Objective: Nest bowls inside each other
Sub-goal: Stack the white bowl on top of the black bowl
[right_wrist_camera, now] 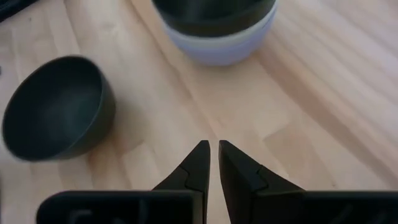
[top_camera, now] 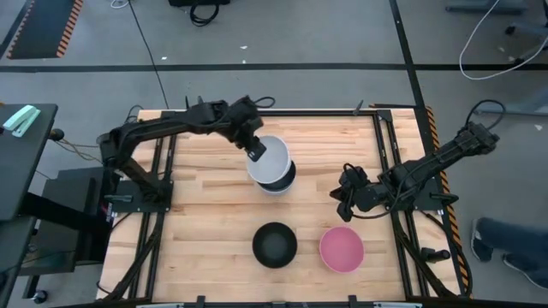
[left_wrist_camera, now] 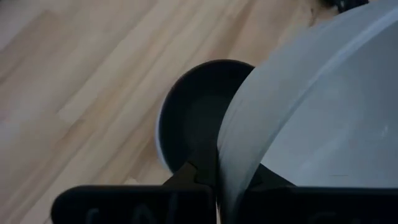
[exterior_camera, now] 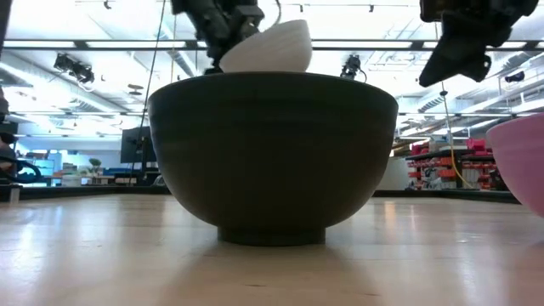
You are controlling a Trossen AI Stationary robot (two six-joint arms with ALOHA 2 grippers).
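White bowl (top_camera: 272, 160) up in the air, pinched by its rim in the left gripper (top_camera: 255, 152), that arm stretched out over the table's middle. Directly beneath the gripper sits the stack: a black bowl (right_wrist_camera: 214, 14) nested in the lavender-blue bowl (right_wrist_camera: 217, 46). Off to the side, the right gripper (right_wrist_camera: 212, 150) hovers low, fingers nearly together and empty, the loose black bowl (top_camera: 275, 245) and pink bowl (top_camera: 342, 249) just ahead of it.
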